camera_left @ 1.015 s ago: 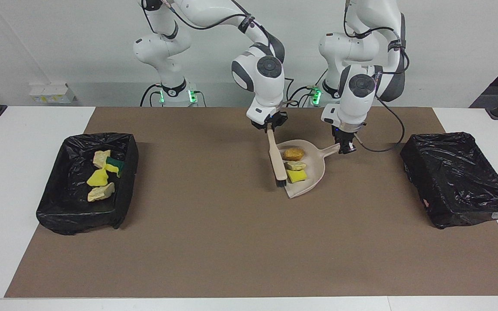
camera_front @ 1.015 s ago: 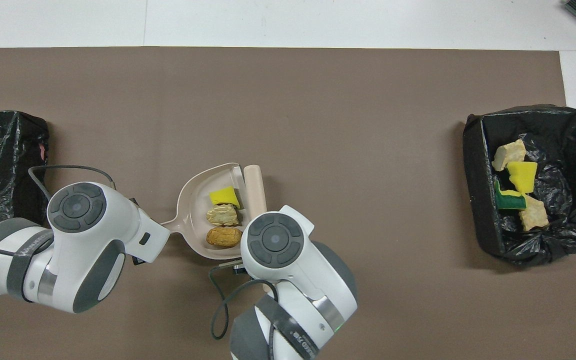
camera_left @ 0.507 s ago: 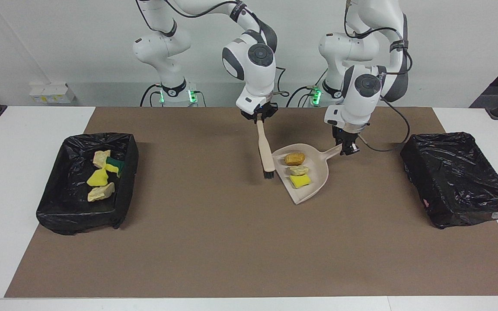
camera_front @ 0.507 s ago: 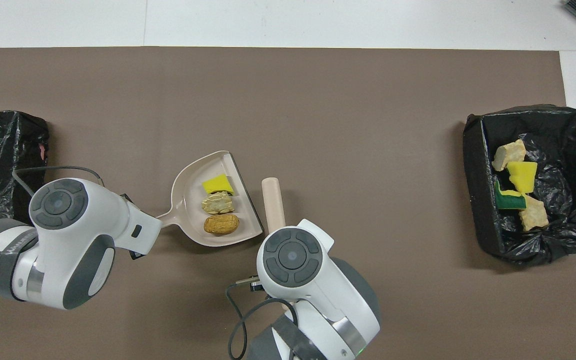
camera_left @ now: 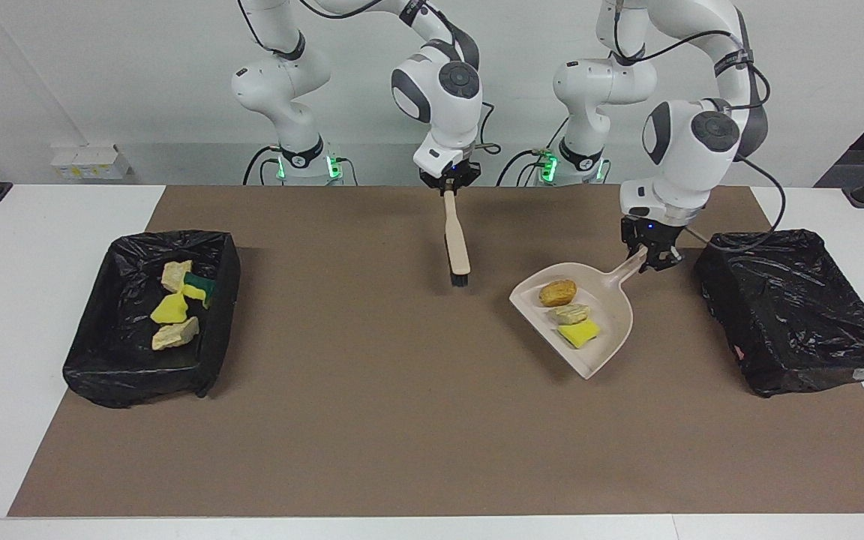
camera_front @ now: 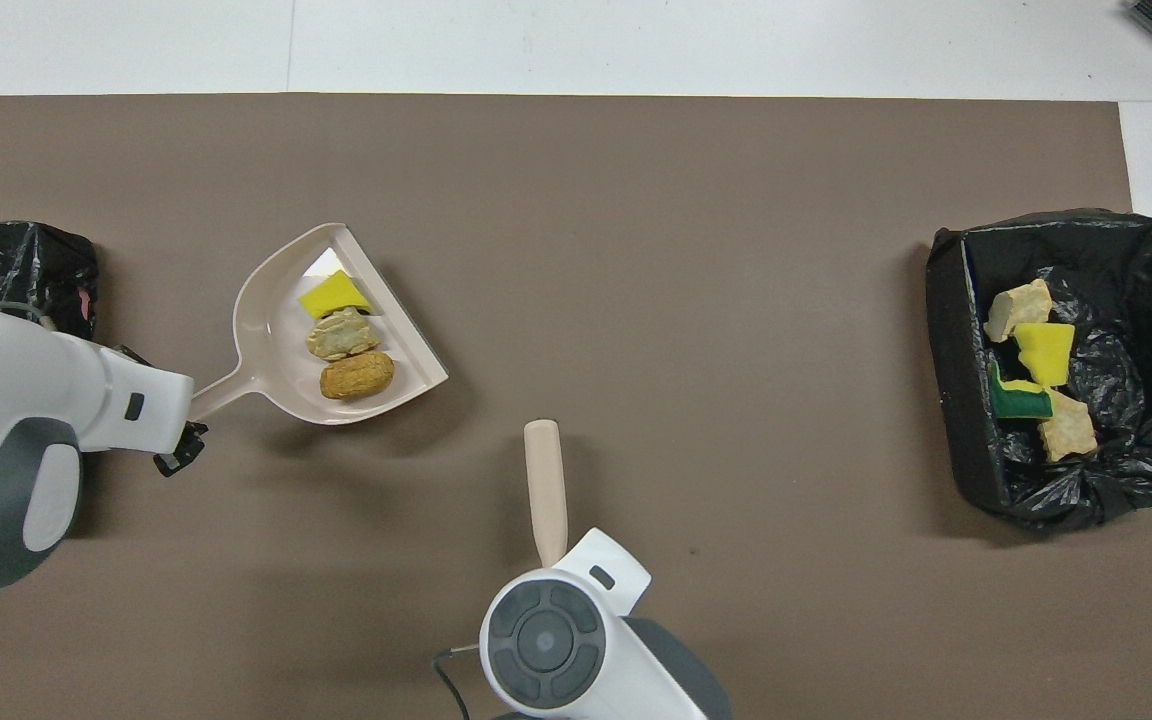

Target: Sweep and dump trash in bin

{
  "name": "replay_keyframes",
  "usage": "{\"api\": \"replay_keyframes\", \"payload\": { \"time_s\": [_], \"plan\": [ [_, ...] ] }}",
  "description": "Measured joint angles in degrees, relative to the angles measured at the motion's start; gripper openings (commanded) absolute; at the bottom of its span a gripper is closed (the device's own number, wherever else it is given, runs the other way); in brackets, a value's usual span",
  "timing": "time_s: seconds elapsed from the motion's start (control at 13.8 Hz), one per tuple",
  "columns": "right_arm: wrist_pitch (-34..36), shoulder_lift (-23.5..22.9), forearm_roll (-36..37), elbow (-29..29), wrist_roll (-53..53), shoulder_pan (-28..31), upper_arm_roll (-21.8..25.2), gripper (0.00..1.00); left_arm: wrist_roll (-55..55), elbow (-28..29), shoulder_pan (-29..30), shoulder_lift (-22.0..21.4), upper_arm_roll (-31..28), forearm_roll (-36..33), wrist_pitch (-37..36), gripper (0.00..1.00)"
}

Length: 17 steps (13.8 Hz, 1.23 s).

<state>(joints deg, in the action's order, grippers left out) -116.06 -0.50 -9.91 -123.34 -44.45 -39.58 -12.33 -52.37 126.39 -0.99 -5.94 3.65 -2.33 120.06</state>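
Note:
My left gripper (camera_left: 653,259) is shut on the handle of a beige dustpan (camera_left: 606,330), holding it slightly above the mat beside the black bin (camera_left: 792,307) at the left arm's end. Three pieces of trash ride in the pan: an orange-brown one (camera_left: 558,292), a tan one (camera_left: 571,313) and a yellow one (camera_left: 579,334). In the overhead view the dustpan (camera_front: 266,340) and left gripper (camera_front: 179,452) show too. My right gripper (camera_left: 449,186) is shut on a beige brush (camera_left: 456,240), bristles down, over the mat's middle close to the robots. The brush (camera_front: 546,485) also shows from overhead.
A second black-lined bin (camera_left: 102,360) at the right arm's end holds several yellow, tan and green-backed scraps (camera_left: 173,309). A brown mat (camera_left: 372,420) covers most of the white table. The left arm's cable hangs next to the bin at its end.
The left arm has carried the loaded dustpan away from the brush toward the bin at its end. The right arm has drawn the brush back toward the robots.

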Motion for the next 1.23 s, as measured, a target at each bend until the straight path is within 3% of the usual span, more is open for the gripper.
{"api": "replay_keyframes", "payload": {
  "time_s": [0.29, 0.51, 0.87, 1.01, 1.16, 1.23],
  "plan": [
    [-6.54, -0.09, -1.71, -5.03, -9.35, -6.59, -0.19, 0.00, 2.87, -5.35, 4.70, 0.03, -0.11, 2.67, -2.99, 0.00],
    [-6.65, -0.20, -6.54, -5.56, -8.84, -6.59, -0.03, 0.00, 6.46, -8.39, 9.26, 0.45, -0.18, 5.00, -3.73, 0.00],
    [-6.69, -1.00, -7.03, -5.67, -4.05, -6.56, 0.10, 0.00, 7.20, -15.17, 20.09, 3.31, -0.38, 6.01, -9.01, 0.00],
    [-6.69, -1.01, -7.05, -5.75, -3.34, -6.49, 0.16, 0.32, 6.67, -18.65, 24.79, 4.85, -0.41, 5.95, -11.89, 0.00],
    [-6.69, -1.13, -7.05, -5.80, -3.33, -6.20, 0.22, 0.56, 4.91, -21.71, 29.19, 6.23, -0.58, 4.81, -13.72, 0.00],
    [-6.69, -1.30, -7.05, -5.80, -3.25, -5.86, 0.22, 0.57, 3.96, -22.54, 30.64, 6.67, -0.76, 2.16, -14.18, 0.00]
  ]
}}
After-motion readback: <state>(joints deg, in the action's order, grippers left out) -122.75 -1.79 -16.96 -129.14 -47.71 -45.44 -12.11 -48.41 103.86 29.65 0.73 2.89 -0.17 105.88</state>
